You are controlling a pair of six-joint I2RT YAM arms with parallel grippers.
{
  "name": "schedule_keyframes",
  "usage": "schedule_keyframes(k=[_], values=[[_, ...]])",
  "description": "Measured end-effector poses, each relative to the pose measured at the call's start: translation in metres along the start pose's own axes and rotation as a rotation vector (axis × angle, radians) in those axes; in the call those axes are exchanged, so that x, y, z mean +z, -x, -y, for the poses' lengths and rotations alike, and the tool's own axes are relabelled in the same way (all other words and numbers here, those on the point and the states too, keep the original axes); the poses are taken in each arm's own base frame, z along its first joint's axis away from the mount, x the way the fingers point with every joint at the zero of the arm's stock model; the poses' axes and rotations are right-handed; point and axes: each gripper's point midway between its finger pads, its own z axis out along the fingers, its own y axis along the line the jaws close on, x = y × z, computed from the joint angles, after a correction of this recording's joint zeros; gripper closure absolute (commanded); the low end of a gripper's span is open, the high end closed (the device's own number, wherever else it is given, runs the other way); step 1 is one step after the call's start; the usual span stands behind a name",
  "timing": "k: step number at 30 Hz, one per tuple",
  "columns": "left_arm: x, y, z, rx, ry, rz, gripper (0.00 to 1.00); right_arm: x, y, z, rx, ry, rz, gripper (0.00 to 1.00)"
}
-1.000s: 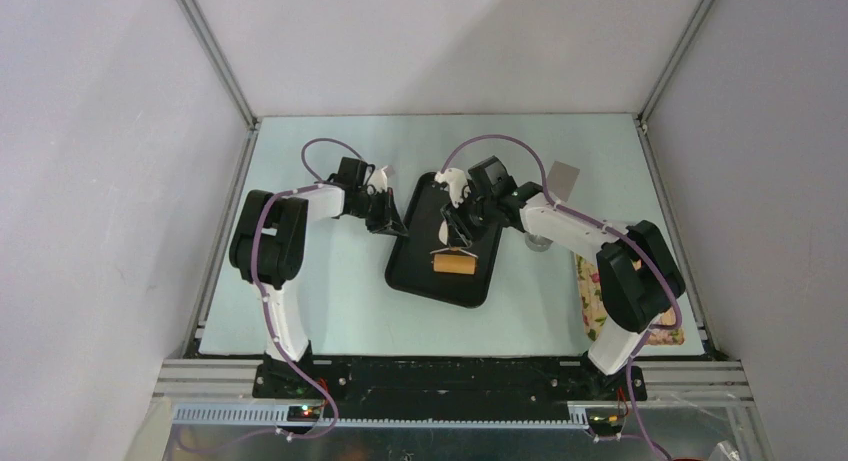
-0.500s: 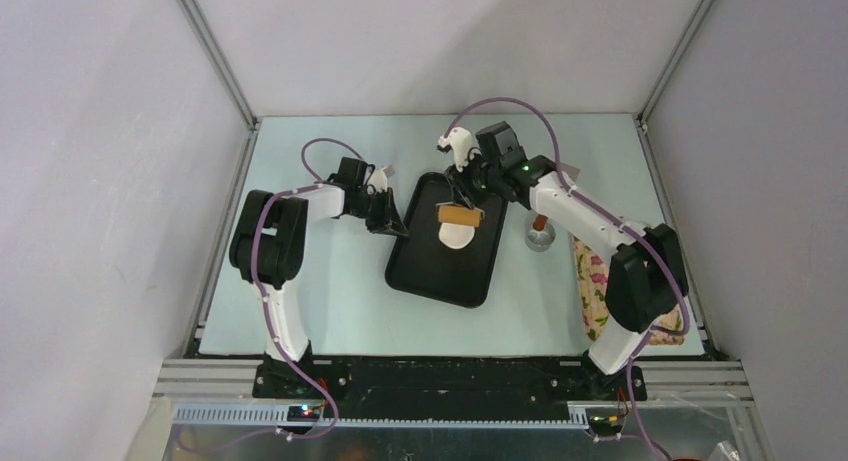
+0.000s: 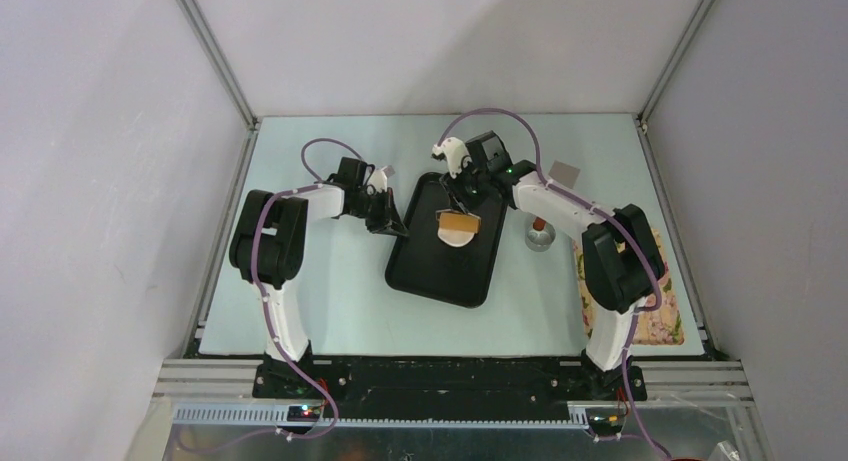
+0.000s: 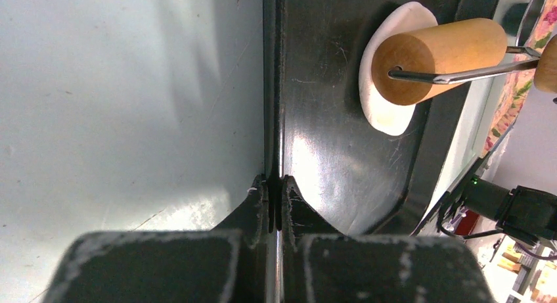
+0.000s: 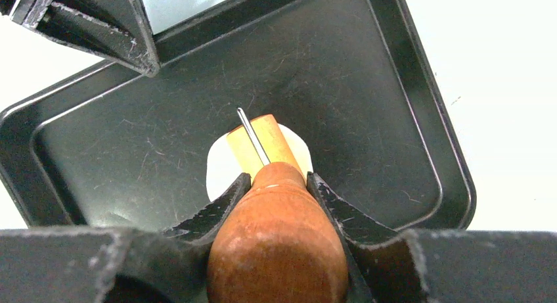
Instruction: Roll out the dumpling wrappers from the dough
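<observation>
The dough [image 3: 458, 238] is a flattened white disc lying on the black tray [image 3: 440, 278]. A pale wooden roller [image 3: 458, 221] on a wire frame rests across the dough's far half. My right gripper [image 3: 464, 193] is shut on the roller's red-brown handle [image 5: 276, 244], with the barrel [image 5: 258, 140] and the dough [image 5: 219, 163] just beyond the fingertips. My left gripper [image 3: 391, 226] is shut on the tray's left rim [image 4: 274, 119]. In the left wrist view the roller [image 4: 440, 53] covers much of the dough [image 4: 384, 116].
A round steel cup [image 3: 539, 241] with a brown-tipped thing in it stands right of the tray. A floral cloth [image 3: 657, 303] lies by the right arm's base. A small grey square [image 3: 565, 174] sits behind the right arm.
My right gripper has pushed the roller from the tray's near part toward the far end, and the flattened dough now shows on its near side. The left gripper has stayed on the rim.
</observation>
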Motion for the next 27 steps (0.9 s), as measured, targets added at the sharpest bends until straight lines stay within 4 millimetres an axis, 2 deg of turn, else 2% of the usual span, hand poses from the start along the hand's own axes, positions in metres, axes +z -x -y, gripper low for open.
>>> schedule_keyframes(k=[6, 16, 27], values=[[0.0, 0.0, 0.0, -0.001, -0.001, 0.0, 1.0, 0.004, 0.001, 0.01, 0.017, -0.03, 0.011, 1.0], [0.0, 0.0, 0.0, -0.001, -0.001, 0.0, 1.0, 0.018, 0.009, 0.041, 0.04, -0.11, 0.038, 1.0], [0.0, 0.0, 0.0, -0.001, -0.001, 0.0, 1.0, 0.025, 0.017, 0.046, 0.056, -0.122, 0.043, 1.0]])
